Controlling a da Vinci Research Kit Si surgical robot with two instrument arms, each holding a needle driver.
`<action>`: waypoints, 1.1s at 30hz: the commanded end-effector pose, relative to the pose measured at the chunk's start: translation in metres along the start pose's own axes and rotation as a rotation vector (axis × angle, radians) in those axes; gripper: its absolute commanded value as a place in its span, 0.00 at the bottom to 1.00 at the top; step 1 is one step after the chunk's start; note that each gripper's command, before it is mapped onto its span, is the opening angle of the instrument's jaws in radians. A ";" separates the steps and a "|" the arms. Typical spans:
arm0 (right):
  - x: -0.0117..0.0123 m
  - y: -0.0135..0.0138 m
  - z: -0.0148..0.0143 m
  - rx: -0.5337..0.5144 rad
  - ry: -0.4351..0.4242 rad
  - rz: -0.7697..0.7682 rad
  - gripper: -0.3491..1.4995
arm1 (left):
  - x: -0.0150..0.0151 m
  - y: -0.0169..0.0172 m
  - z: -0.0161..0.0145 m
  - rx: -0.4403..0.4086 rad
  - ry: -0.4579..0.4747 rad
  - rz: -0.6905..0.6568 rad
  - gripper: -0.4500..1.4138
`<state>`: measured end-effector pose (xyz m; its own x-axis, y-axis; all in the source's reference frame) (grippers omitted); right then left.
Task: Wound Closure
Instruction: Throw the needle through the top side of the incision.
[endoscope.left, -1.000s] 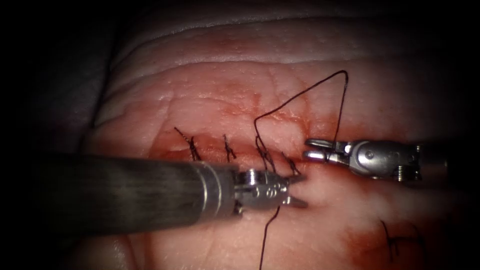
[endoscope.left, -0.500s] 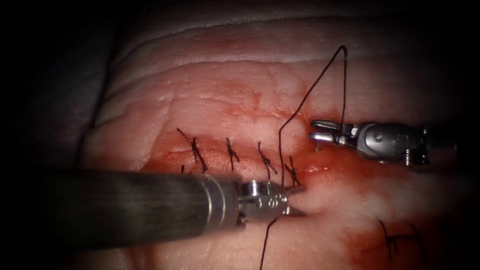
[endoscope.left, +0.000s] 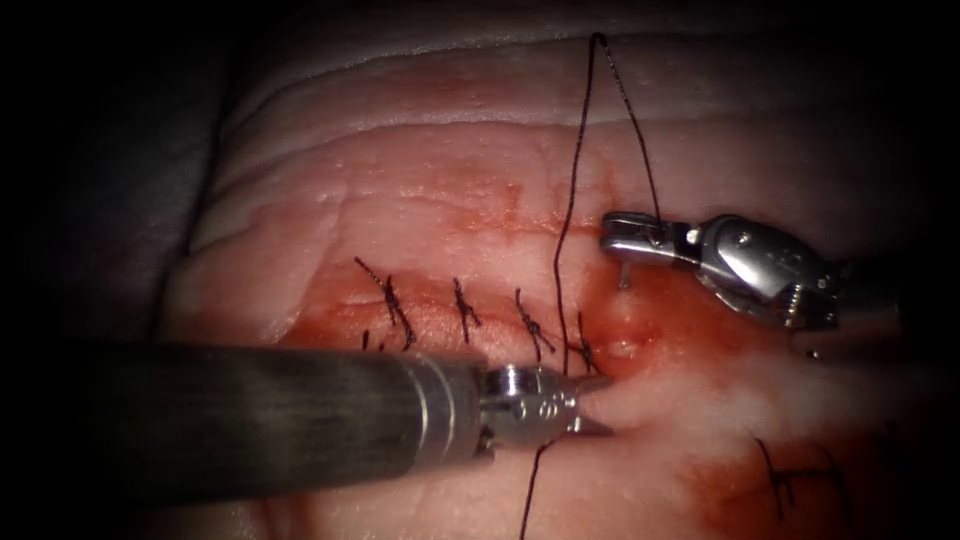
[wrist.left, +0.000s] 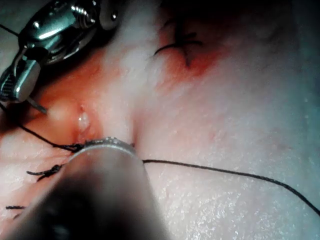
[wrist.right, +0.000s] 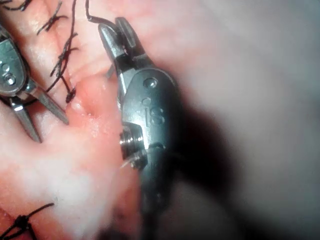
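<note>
My right tool (endoscope.left: 615, 236) is shut on the needle (endoscope.left: 622, 276), whose short steel end sticks out under the jaws, just off the tissue (endoscope.left: 450, 200) at the right end of the cut. From those jaws the thread (endoscope.left: 570, 200) climbs to a high bend and drops to the last stitch (endoscope.left: 583, 352). My left tool (endoscope.left: 604, 405) stands open, holding nothing, tips against the tissue beside that stitch. The left wrist view has the right tool (wrist.left: 45, 45) and the needle (wrist.left: 38, 104). The right wrist view has the right tool (wrist.right: 118, 33) and the left tool's spread fingers (wrist.right: 50, 106).
Several knotted stitches (endoscope.left: 462, 306) cross the cut left of the tools. Another stitch (endoscope.left: 785, 480) lies at lower right, also (wrist.left: 177, 46). A thread tail (endoscope.left: 528, 500) runs down from under the left tool. Red fluid (endoscope.left: 660, 320) wets the tissue around the cut's right end.
The right tool has risen and tilted with the needle, drawing the thread's bend higher and leftward so the thread stands taller and straighter. The left tool has stayed open in place.
</note>
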<state>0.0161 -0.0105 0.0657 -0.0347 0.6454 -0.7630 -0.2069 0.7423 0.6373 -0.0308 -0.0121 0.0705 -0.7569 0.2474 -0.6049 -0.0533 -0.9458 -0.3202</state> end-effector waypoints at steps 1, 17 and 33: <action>-0.0007 -0.0004 0.0010 0.007 -0.005 0.060 0.00 | 0.0000 0.0001 0.0008 0.000 0.001 0.000 0.37; -0.0037 -0.0010 0.0016 0.079 -0.092 0.760 0.00 | -0.0001 -0.0003 0.0005 -0.009 0.006 0.002 0.37; -0.0045 -0.0032 0.0015 0.044 -0.052 0.643 0.36 | 0.0001 -0.0007 -0.0003 -0.008 0.004 0.000 0.37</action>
<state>0.0176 -0.0144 0.0666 -0.1064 0.9511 -0.2899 -0.1501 0.2729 0.9503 -0.0301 -0.0111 0.0699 -0.7547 0.2481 -0.6073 -0.0483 -0.9442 -0.3257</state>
